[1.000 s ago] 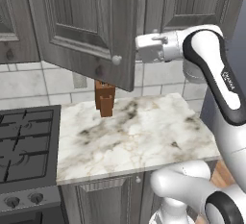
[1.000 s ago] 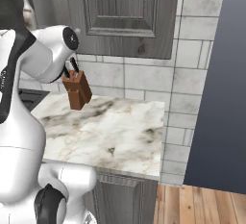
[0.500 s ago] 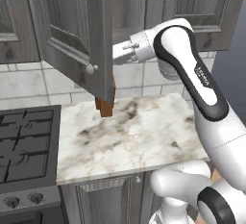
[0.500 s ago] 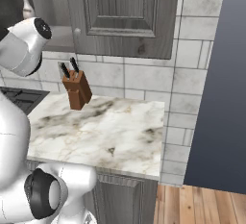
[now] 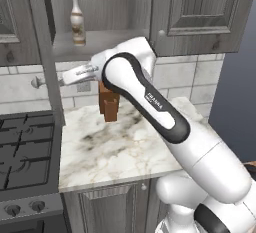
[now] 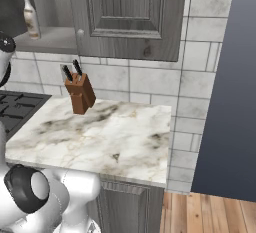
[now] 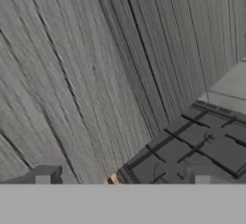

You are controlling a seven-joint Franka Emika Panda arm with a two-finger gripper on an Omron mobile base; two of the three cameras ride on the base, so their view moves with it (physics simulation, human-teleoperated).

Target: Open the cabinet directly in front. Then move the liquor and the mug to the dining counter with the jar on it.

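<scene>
The cabinet's left door (image 5: 49, 52) is swung wide open and seen edge-on, with its round knob (image 5: 36, 82) sticking out to the left. The right door (image 5: 200, 12) is closed. The liquor (image 5: 76, 21), a slim pale bottle with a brown band, stands upright on the open shelf; its place in the right base view is (image 6: 31, 16). My gripper (image 5: 64, 78) reaches left below the shelf, close to the open door. In the hand view my gripper (image 7: 122, 177) is open, its fingertips (image 7: 45, 175) far apart, facing grey wood grain. The mug, the dining counter and the jar are out of view.
A brown knife block (image 5: 109, 102) stands at the back of the small marble worktop (image 5: 125, 147), just under my forearm. A black gas stove (image 5: 25, 152) adjoins the worktop on the left. A dark wall (image 6: 225, 87) bounds the right side.
The left door has swung further open to the left, uncovering the shelf and the bottle. My arm followed it leftward across the knife block.
</scene>
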